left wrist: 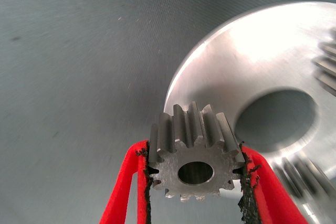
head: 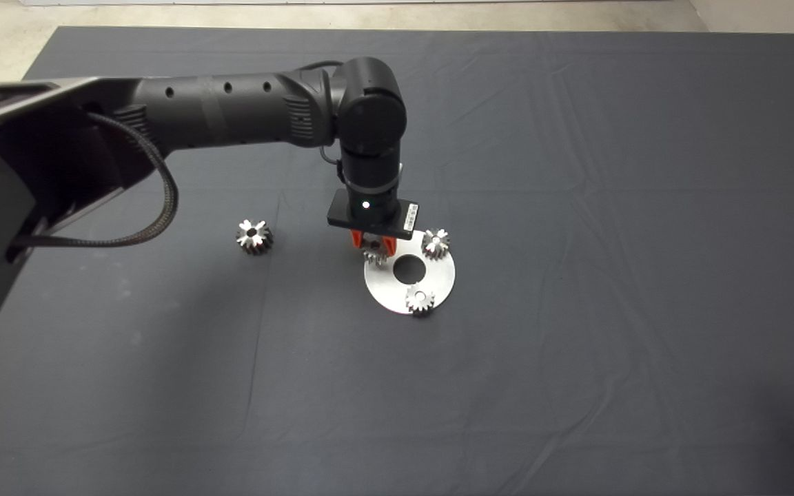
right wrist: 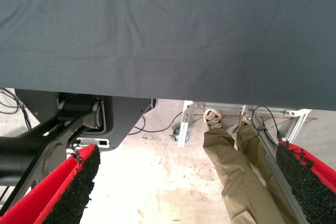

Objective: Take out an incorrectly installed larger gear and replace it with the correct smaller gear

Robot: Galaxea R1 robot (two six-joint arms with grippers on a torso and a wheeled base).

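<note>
My left gripper (head: 374, 249) jaws clamped on the smaller gear (left wrist: 195, 157) over the steel disc (head: 438, 279) rim, seemingly just above it, larger gear (head: 254, 236) well apart on tabletop, right gripper (right wrist: 189, 184) parked, jaws apart.

Left gripper (head: 374, 246) sits over the disc's (head: 438, 279) left edge, pads clamped on the smaller gear (left wrist: 194, 158). Two other small gears (head: 435, 242) (head: 421, 300) crowd the disc's upper-right & lower rim; centre hole between them is free. The larger gear (head: 254, 236) lies well apart to the left. Rest of mat (head: 611, 207) open, esp. right side & front. Right gripper (right wrist: 184, 182) parked off the lower right corner, fingers spread.
</note>
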